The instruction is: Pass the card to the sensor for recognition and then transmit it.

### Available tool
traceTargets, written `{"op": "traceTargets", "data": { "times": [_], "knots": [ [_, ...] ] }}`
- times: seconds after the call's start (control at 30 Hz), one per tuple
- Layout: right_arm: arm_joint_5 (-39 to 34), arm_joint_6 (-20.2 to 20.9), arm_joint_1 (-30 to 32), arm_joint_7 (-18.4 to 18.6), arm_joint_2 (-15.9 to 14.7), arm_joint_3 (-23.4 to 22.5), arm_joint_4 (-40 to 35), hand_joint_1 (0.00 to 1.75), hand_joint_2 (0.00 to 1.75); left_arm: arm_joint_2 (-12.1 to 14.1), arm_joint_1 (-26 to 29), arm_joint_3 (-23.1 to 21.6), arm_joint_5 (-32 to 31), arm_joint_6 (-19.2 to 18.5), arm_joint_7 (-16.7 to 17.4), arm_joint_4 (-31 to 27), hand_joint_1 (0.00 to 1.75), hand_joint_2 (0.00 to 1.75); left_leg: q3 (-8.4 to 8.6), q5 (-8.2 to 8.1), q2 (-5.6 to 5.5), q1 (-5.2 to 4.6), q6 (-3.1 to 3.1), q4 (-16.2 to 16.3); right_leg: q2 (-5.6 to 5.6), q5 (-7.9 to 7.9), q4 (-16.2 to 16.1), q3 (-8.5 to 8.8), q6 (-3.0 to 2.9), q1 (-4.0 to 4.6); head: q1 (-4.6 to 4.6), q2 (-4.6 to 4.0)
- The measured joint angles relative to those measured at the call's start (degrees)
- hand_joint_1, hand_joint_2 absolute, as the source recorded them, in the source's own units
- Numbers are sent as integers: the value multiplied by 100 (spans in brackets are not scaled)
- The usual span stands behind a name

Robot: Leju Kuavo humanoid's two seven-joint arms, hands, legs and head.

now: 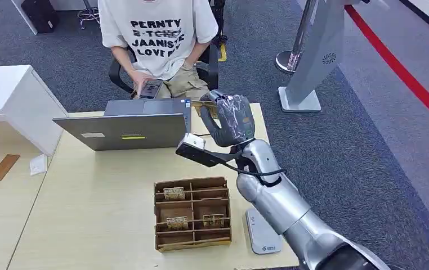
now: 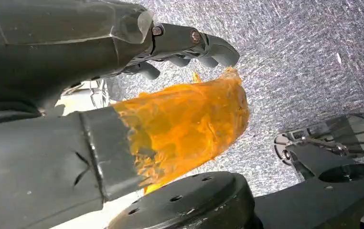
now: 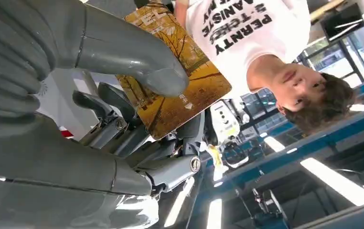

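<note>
Cards sit in three slots of the wooden organizer (image 1: 192,214) on the counter (image 1: 99,208). Up beside the laptop (image 1: 128,126), the right hand (image 1: 232,119) holds the yellow card (image 3: 177,78), thumb pressed on its face, fingers (image 3: 108,102) behind it, toward a seated person (image 1: 159,39) whose shirt reads "PERNTY". Left hand (image 2: 123,95) hangs over carpet, fingers open, holding nothing.
</note>
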Motion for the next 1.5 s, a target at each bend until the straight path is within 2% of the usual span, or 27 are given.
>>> {"op": "traceTargets", "data": {
  "times": [0.77, 0.83, 1.0, 1.5],
  "knots": [
    [35, -181, 162, -153, 39, -68, -149, 175, 175, -46, -1, -122, 31, 13, 0, 0, 0, 0, 0, 0, 0, 0, 0, 0, 0, 0, 0, 0, 0, 0, 0, 0],
    [70, -266, 168, -186, 39, -68, -151, 175, 175, -46, -1, -129, 44, 13, 0, 0, 0, 0, 0, 0, 0, 0, 0, 0, 0, 0, 0, 0, 0, 0, 0, 0],
    [241, -818, 272, -363, 63, -70, -267, 175, 175, -50, -3, -146, 52, 15, 0, 0, 0, 0, 0, 0, 0, 0, 0, 0, 0, 0, 0, 0, 0, 0, 0, 0],
    [267, -896, 416, -411, 85, -70, -391, 175, 175, -57, -9, -230, 55, 26, 0, 0, 0, 0, -3, 0, -1, 0, 0, 0, 0, 0, 0, -2, 0, 0, 0, 0]
  ]
}}
